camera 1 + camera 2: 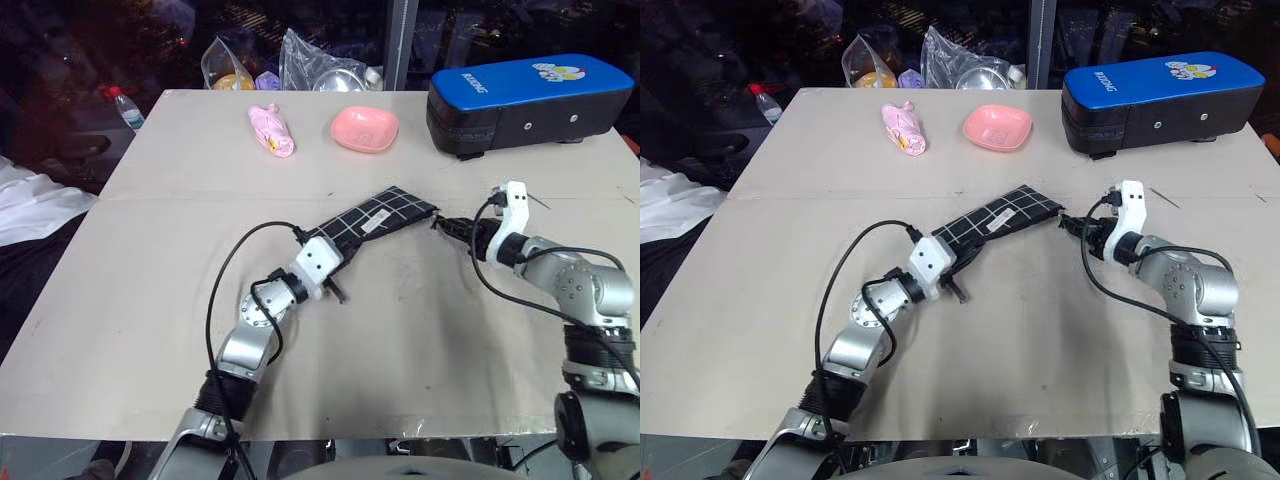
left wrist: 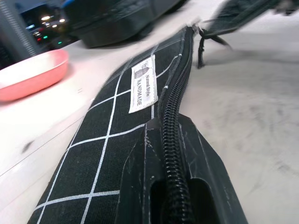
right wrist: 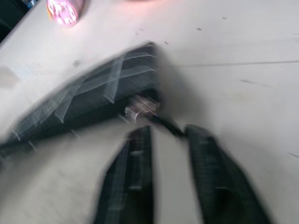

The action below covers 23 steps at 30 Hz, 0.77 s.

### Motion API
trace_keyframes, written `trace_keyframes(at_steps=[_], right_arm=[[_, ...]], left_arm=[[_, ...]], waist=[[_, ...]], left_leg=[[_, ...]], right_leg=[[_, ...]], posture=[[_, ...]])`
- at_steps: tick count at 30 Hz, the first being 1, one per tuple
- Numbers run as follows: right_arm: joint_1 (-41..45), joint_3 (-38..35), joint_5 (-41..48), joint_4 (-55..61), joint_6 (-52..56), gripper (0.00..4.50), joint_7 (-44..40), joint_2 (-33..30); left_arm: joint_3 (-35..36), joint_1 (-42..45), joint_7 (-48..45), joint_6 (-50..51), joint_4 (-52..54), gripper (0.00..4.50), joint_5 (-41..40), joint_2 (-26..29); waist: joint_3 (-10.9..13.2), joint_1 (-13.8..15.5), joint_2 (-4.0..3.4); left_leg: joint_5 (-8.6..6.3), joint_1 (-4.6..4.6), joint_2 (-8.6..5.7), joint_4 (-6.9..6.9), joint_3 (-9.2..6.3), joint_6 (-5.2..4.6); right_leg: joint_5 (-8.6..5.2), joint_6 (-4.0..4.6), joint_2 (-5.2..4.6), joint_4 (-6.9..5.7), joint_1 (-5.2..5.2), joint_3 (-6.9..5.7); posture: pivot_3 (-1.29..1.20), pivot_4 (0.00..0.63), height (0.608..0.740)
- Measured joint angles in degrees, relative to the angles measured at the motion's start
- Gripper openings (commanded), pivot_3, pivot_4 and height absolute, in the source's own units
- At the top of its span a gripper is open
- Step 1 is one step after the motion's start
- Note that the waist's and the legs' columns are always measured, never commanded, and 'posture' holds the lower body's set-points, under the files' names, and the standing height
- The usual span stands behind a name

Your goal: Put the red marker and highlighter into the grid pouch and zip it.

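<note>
Two robot arms are seen, built from rounded silver-grey metal segments joined by darker cylindrical joints. The left arm [image 1: 262, 318] is finished with a white, boxy wrist housing, from which a black cable is looped out and back along the forearm. The right arm [image 1: 580, 290] is thicker, with a glossy silver elbow shell, a ribbed black collar below it, and a white bracket at the wrist; black cables are curled around it. Each gripper's fingers [image 3: 135, 186] are matte black, flat and tapered.
</note>
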<state>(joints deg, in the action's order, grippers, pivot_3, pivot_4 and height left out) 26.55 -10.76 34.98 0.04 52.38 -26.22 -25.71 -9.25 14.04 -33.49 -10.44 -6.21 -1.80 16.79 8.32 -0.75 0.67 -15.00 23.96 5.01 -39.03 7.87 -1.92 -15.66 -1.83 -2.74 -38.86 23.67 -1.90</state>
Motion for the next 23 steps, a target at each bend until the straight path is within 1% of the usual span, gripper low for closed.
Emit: trace_keyframes(at_steps=[1,2,3,4,5,6,7,8,10,12,15,16,17,19,23], right_arm=[[-1.1,0.8,-0.9,0.3,-2.1,2.91,-2.0,-1.2],[-2.3,1.4,-1.8,0.4,-4.1,3.16,-3.9,-2.2],[-4.4,3.3,-3.7,1.0,-8.0,3.77,-6.8,-4.1],[-5.3,3.8,-4.4,1.2,-9.2,4.22,-7.9,-4.7],[-7.3,5.3,-6.4,1.3,-13.6,4.5,-10.6,-6.1],[-9.7,6.6,-8.2,1.4,-17.7,4.5,-13.5,-7.6],[-11.0,7.0,-9.1,1.2,-19.8,4.5,-14.8,-8.3],[-13.3,7.8,-10.8,0.7,-24.2,4.5,-17.3,-9.5],[-16.4,7.8,-13.5,-1.2,-32.0,4.5,-20.6,-10.5],[-17.9,7.7,-15.1,-3.4,-37.5,4.5,-22.9,-11.4],[-19.2,6.8,-15.3,-6.6,-45.0,4.5,-27.6,-11.9],[-19.5,6.4,-15.2,-7.4,-46.3,4.5,-28.4,-12.0],[-20.1,4.9,-15.1,-10.7,-50.1,4.5,-30.5,-12.3],[-20.4,2.6,-14.6,-15.7,-54.3,4.5,-33.4,-13.1],[-19.1,0.8,-13.5,-20.7,-57.4,4.5,-37.3,-13.2]], left_arm=[[0.4,-0.6,-0.3,0.2,0.9,1.48,-0.7,0.7],[0.8,-1.0,-0.7,0.5,1.7,1.71,-0.9,1.4],[1.3,-1.6,-0.8,1.1,3.2,2.3,-1.3,2.0],[1.7,-2.1,-0.8,1.2,3.8,2.69,-1.6,2.3],[2.4,-2.9,-0.7,2.0,5.3,3.14,-2.1,2.8],[3.1,-4.3,-0.7,2.9,7.6,3.65,-2.9,3.8],[3.7,-5.3,-0.8,3.5,8.7,4.0,-3.3,4.3],[4.9,-7.3,-1.1,4.9,11.1,4.46,-4.4,5.3],[6.7,-11.1,-1.7,7.8,15.4,4.46,-6.4,7.4],[8.2,-14.6,-2.6,10.9,19.6,4.46,-8.8,9.1],[10.1,-21.3,-3.8,15.5,25.5,4.46,-12.6,11.1],[10.5,-22.3,-3.9,15.9,26.3,4.46,-13.0,11.3],[11.5,-26.3,-3.9,17.6,27.7,4.46,-13.9,11.9],[12.5,-31.1,-3.4,19.5,29.1,4.46,-14.1,12.4],[12.6,-32.3,-2.4,20.9,31.8,4.46,-14.0,12.4]], waist=[[0.0,0.0,0.0],[0.0,0.0,0.0],[0.0,0.0,0.0],[0.0,0.0,0.0],[0.0,0.0,0.0],[0.0,0.0,0.0],[0.0,0.0,0.0],[0.0,0.0,0.0],[0.0,-0.1,0.01],[0.0,-0.1,0.01],[0.0,-0.1,0.01],[0.0,-0.1,0.01],[0.0,0.0,0.03],[0.1,0.1,0.01],[0.1,0.3,0.02]], left_leg=[[0.0,0.0,-0.01,0.0,-0.01,0.0],[0.0,0.0,-0.01,0.0,-0.02,-0.01],[-0.01,0.0,-0.02,0.0,-0.03,-0.01],[-0.01,-0.01,0.0,0.01,-0.03,-0.01],[-0.01,-0.01,-0.01,0.02,-0.02,-0.01],[-0.01,-0.02,-0.01,0.02,-0.03,-0.01],[0.0,-0.01,0.01,0.02,-0.02,0.0],[0.0,-0.02,0.06,0.03,-0.01,0.01],[0.01,-0.06,0.07,0.03,0.04,0.02],[0.0,-0.12,0.08,0.03,0.06,0.01],[-0.11,-0.18,0.08,0.03,0.06,-0.18],[-0.11,-0.18,0.08,0.03,0.06,-0.18],[-0.12,-0.17,0.07,0.03,0.07,-0.18],[-0.12,-0.17,0.04,0.03,0.08,-0.19],[-0.13,-0.21,0.06,-0.03,0.05,-0.22]], right_leg=[[0.0,-0.01,0.01,0.0,0.0,0.0],[0.0,0.0,0.01,0.0,0.0,-0.01],[-0.01,-0.01,0.02,0.01,0.0,-0.02],[-0.01,-0.01,0.02,0.02,-0.01,-0.01],[-0.01,-0.01,0.02,0.02,0.0,-0.01],[-0.01,-0.02,0.02,0.04,-0.02,-0.01],[-0.02,-0.02,0.01,0.04,-0.01,0.0],[-0.02,-0.02,0.01,0.05,-0.01,0.01],[-0.02,-0.02,0.01,0.03,-0.01,0.06],[-0.02,-0.02,0.01,0.01,-0.02,0.08],[-0.03,0.0,0.02,0.01,-0.06,0.09],[-0.03,0.0,0.02,0.02,-0.06,0.09],[-0.03,0.0,0.0,0.02,-0.07,0.1],[-0.03,0.01,-0.03,0.04,-0.07,0.11],[-0.03,0.05,-0.01,0.01,-0.09,0.11]], posture=[[0.0,0.15,0.717],[0.0,0.15,0.717],[0.0,0.15,0.717],[0.0,0.15,0.717],[0.0,0.15,0.717],[0.0,0.15,0.717],[0.0,0.15,0.717],[0.0,0.15,0.717],[0.0,0.15,0.717],[0.0,0.15,0.717],[0.0,0.15,0.717],[0.0,0.15,0.717],[0.0,0.15,0.717],[0.0,0.15,0.717],[0.0,0.15,0.717]])
